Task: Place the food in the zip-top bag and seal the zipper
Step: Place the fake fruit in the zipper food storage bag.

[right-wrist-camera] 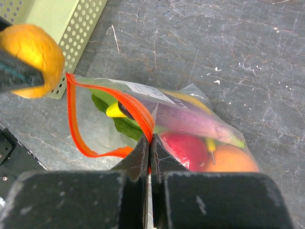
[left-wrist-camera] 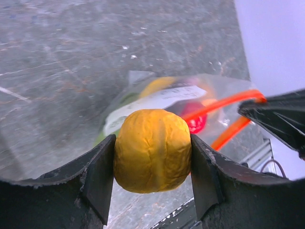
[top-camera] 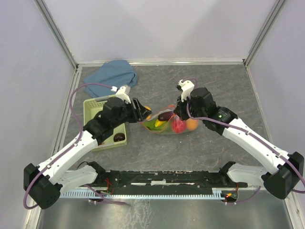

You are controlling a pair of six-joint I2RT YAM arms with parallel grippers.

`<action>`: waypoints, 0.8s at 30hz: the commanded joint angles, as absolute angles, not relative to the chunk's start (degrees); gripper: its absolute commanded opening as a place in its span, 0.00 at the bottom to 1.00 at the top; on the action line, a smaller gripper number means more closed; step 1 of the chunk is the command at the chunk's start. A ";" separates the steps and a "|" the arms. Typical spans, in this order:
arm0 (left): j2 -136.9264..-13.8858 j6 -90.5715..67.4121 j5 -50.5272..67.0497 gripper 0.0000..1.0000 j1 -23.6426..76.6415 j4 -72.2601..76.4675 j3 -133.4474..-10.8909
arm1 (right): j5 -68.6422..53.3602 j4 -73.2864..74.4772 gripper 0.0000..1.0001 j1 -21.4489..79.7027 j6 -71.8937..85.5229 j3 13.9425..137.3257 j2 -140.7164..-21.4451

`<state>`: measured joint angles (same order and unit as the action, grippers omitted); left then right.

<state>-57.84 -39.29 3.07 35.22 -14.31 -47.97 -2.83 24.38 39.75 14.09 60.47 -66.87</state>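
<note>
Jaws: left gripper [top-camera: 141, 109] clamped on round yellow-orange toy fruit [left-wrist-camera: 152, 150]. Right gripper [right-wrist-camera: 149, 145] pressed together, pinching red-orange zipper strip [right-wrist-camera: 71, 114] on upper rim of clear zip-top plastic bag [right-wrist-camera: 190, 119], holding mouth agape. Bag lies mid-frame in top view, long axis left-right, mouth toward frame left, facing fruit. I judge left gripper nearer; next move straight in. White label [right-wrist-camera: 143, 89] on bag, writing unreadable.

**Zip-top bag** [right-wrist-camera: 143, 90]: clear, resting on the counter [right-wrist-camera: 214, 38], mouth open. **Zipper** [right-wrist-camera: 71, 114]: red-orange strip, unsealed, one lip pinched in the right gripper [right-wrist-camera: 150, 148]. **Food** [right-wrist-camera: 188, 148] inside: red, orange, purple, green leaf, yellow banana. Round yellow-orange piece [left-wrist-camera: 152, 150] clamped in the left gripper [left-wrist-camera: 152, 162], near the mouth.
</note>
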 commanded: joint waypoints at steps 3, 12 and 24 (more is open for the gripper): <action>-59.18 -36.13 -0.44 0.38 44.45 -1.65 -47.29 | -3.23 27.99 0.02 39.92 12.39 64.66 -66.71; -67.81 -30.24 -5.99 0.35 51.13 2.78 -49.13 | -5.26 29.39 0.02 39.92 12.15 65.80 -65.94; -73.72 -30.18 -9.85 0.35 52.79 4.19 -48.64 | -6.68 28.95 0.02 39.97 12.39 65.94 -65.03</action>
